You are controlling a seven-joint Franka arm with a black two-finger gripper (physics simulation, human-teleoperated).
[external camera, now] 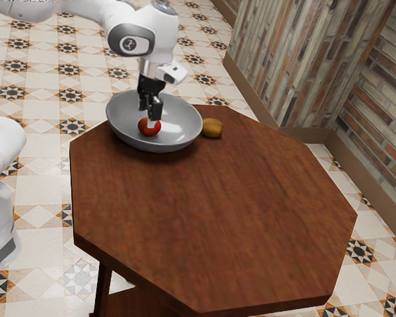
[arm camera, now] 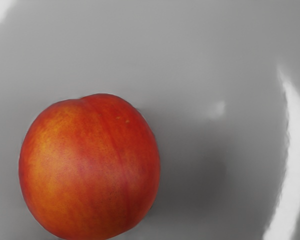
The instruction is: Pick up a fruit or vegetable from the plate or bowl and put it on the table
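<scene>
See first the wooden table point(external camera: 214, 218), with its near edge at six o'clock in the exterior view, then, toward eleven o'clock on the tabletop, the grey bowl point(external camera: 119, 124) with the red-orange nectarine point(external camera: 144, 129) resting inside. Find the gripper point(external camera: 150, 114) reaching down over the bowl, close above the nectarine, with fingers spread apart. Notice also the yellow-brown fruit point(external camera: 212, 128) on the table, just beside the bowl at three o'clock.

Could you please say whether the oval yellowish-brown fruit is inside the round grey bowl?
No, that fruit sits on the brown wooden table, just outside the bowl.
</scene>
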